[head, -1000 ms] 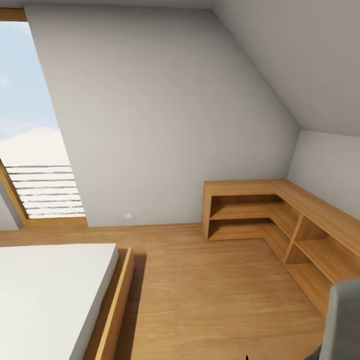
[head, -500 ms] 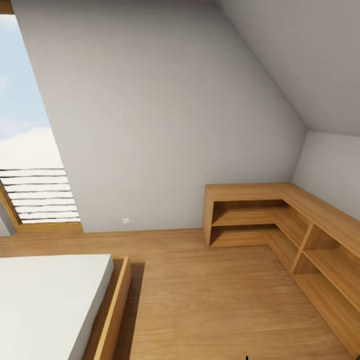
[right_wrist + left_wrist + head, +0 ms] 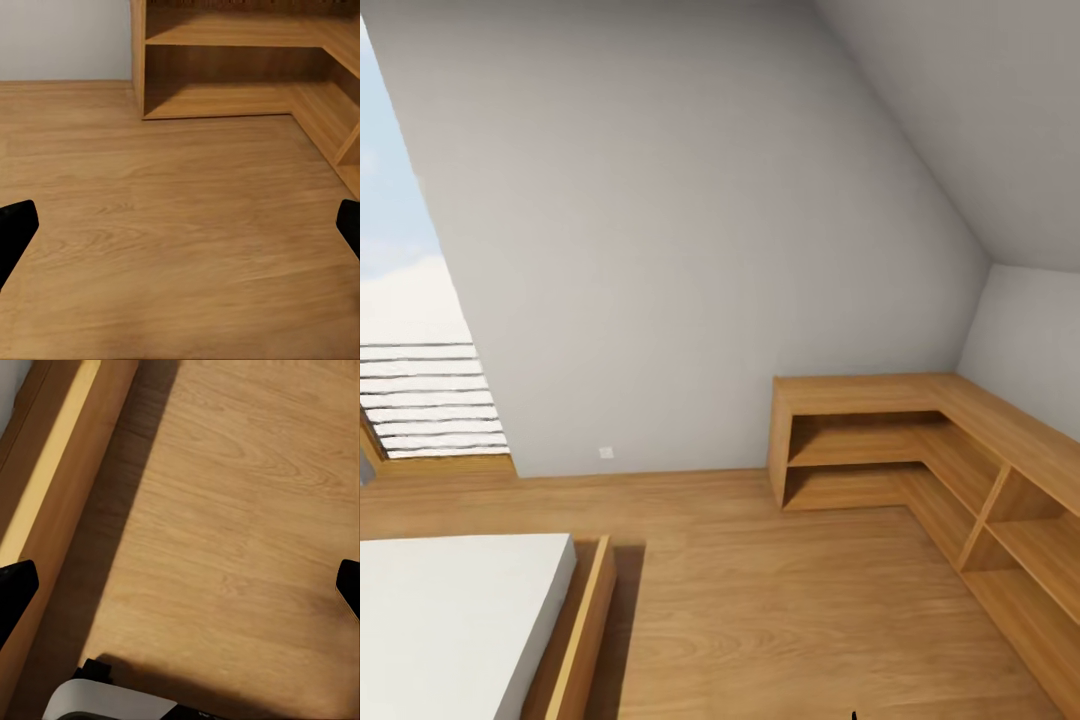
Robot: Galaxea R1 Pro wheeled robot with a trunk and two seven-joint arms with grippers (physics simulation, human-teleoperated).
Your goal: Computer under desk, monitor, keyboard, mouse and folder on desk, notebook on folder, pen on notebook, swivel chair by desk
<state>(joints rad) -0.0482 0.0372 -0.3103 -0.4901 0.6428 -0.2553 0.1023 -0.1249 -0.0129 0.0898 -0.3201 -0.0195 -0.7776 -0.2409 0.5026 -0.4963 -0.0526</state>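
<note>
A low wooden corner shelf (image 3: 860, 393) is standing against the grey wall (image 3: 660, 250), across the wooden floor (image 3: 780, 600) from the bed (image 3: 450, 620).

head view over floor (image 3: 760, 600), wrists floorward

I can read no text, label, brand, number or sign anywhere in my feeds. The small white plate (image 3: 606, 452) low on the grey wall (image 3: 690, 250), just above the floor, is too small to show any marking, and the wooden shelving (image 3: 860, 395) carries no lettering.
</note>
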